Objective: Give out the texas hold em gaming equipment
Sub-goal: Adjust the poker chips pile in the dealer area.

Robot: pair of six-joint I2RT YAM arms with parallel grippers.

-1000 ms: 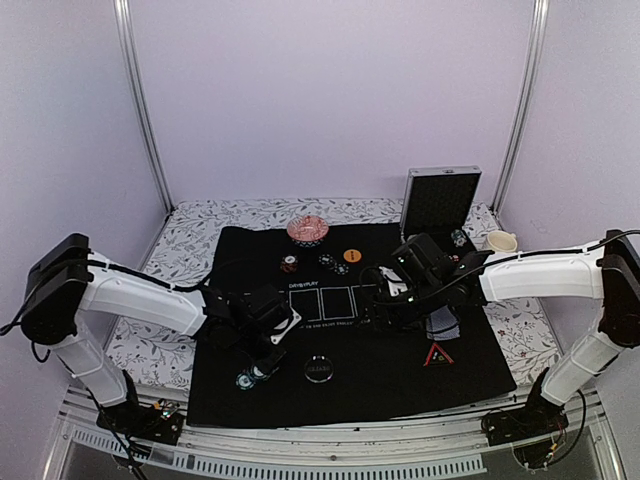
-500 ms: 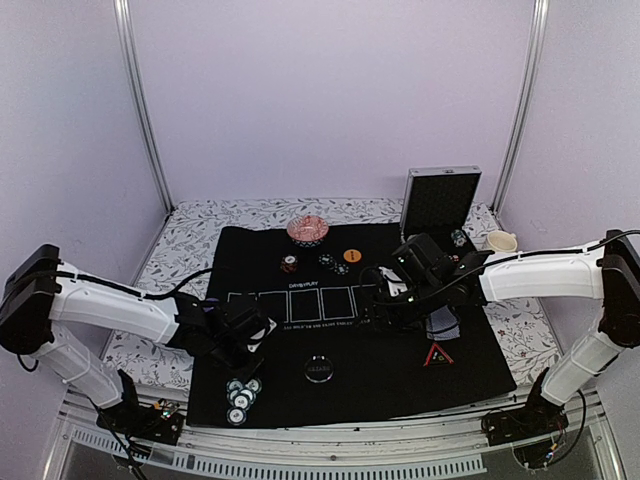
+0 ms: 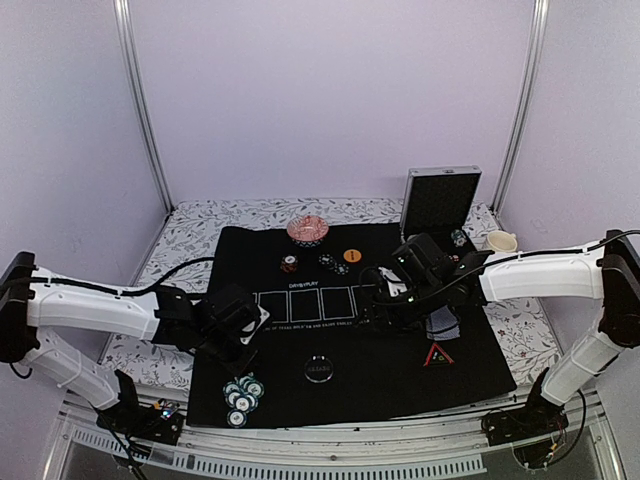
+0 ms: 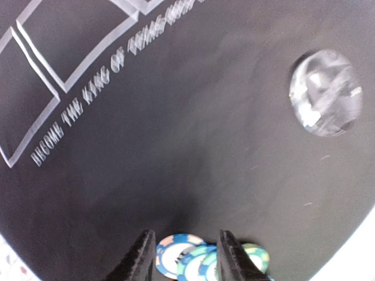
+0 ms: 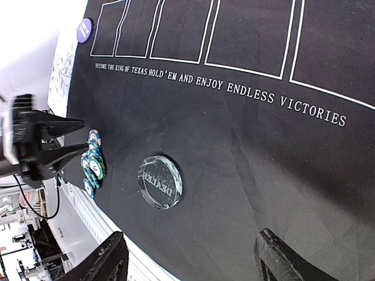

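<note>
Left hand (image 4: 186, 239) spread, empty, just beside the teal chips (image 3: 241, 394) on the black mat (image 3: 400, 375); right hand (image 5: 190, 234) spread wide, empty.

My mat (image 5: 246, 152) reads "BECOME THE KING OF TEXAS HOLD'EM AND ENJOY ENDLESS VICTORIES". My clear round button (image 5: 160, 182) says "DEALER"

walls (image 3: 330, 100): plain lilac | posts (image 3: 140, 110): aluminium (two) | tablecloth (image 3: 190, 240): floral print
</note>
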